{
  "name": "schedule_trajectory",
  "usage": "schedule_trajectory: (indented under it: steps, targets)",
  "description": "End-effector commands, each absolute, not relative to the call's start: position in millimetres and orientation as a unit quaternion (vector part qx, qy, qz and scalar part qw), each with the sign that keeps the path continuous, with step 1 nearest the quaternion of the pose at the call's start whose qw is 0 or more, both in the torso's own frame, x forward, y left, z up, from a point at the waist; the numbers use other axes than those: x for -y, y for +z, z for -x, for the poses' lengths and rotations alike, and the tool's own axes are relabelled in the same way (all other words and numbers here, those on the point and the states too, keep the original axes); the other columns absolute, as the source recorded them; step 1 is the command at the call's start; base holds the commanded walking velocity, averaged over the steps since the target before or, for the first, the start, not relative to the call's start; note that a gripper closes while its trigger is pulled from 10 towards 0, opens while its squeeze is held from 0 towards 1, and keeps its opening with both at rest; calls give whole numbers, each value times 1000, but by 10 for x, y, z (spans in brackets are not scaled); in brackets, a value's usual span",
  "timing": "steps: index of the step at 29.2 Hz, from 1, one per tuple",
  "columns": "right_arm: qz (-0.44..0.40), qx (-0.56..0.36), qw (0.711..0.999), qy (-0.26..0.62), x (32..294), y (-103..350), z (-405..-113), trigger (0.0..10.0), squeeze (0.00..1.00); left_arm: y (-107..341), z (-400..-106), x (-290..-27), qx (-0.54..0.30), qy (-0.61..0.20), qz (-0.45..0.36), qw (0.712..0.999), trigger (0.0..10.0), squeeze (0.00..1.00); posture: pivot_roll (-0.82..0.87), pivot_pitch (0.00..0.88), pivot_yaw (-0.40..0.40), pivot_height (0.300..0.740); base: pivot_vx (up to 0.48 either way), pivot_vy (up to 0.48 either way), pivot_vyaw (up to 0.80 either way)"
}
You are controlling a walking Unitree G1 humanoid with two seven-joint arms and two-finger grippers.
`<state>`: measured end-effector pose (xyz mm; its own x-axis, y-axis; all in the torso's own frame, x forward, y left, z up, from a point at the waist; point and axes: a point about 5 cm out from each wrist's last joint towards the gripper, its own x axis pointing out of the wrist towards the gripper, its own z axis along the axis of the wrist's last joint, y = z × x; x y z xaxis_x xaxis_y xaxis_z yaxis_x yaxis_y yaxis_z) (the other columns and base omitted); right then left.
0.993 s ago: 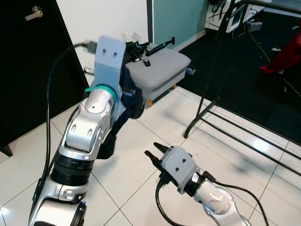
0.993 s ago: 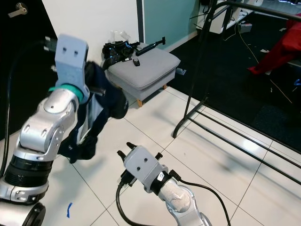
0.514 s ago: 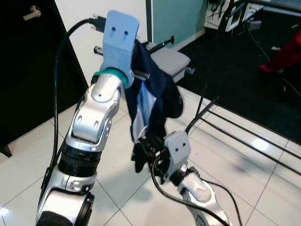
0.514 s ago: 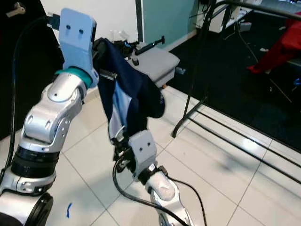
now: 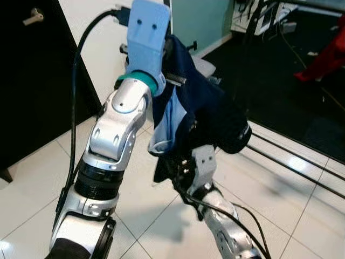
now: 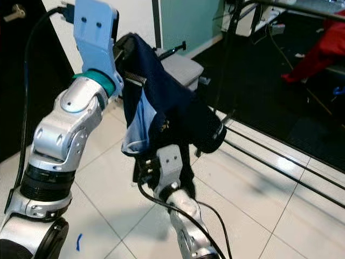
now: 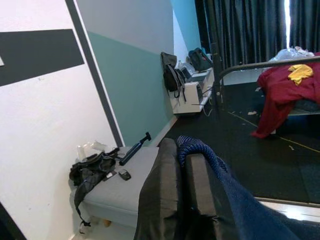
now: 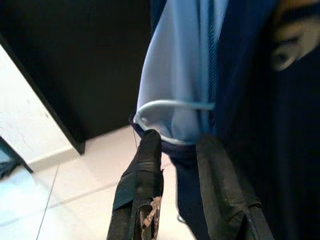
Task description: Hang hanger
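Blue cloth, a dark jacket (image 5: 202, 110), hangs high in the air from the left gripper (image 7: 182, 172), whose two fingers are squeezed shut on a fold of it, and I cannot make out the hanger itself. It could slip out and drop on the white floor (image 5: 38, 178), because the hold is just a small pinch. The right gripper (image 8: 175, 150) is under the jacket with its fingers a little apart around the bottom hem, touching it but not holding it
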<state>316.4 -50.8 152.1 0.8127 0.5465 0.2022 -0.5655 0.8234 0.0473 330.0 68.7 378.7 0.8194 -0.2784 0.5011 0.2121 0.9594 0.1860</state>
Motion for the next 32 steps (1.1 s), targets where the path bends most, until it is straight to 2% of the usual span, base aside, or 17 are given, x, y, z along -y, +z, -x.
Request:
schedule_trajectory:
  steps: [1, 15, 27, 32]
  targets:
    - [-44, 90, 947, 305, 463, 1503, -3187, 10000, 0, 3939, -3200, -696, 310, -130, -54, 940, 0, 0, -225, 151, 181, 740, 0, 0, 0]
    - [-57, 95, 941, 320, 335, 1607, -3413, 10000, 0, 3967, -3090, -618, 322, -163, -42, 932, 0, 0, -202, 141, 161, 740, 0, 0, 0]
    - [-61, 119, 929, 346, 240, 1707, -3415, 10000, 0, 3954, -3070, -559, 323, -180, -44, 928, 0, 0, -200, 136, 157, 740, 0, 0, 0]
    - [-90, 101, 924, 357, 209, 1610, -3386, 10000, 0, 3948, -3003, -459, 331, -220, -44, 917, 0, 0, -201, 141, 160, 740, 0, 0, 0]
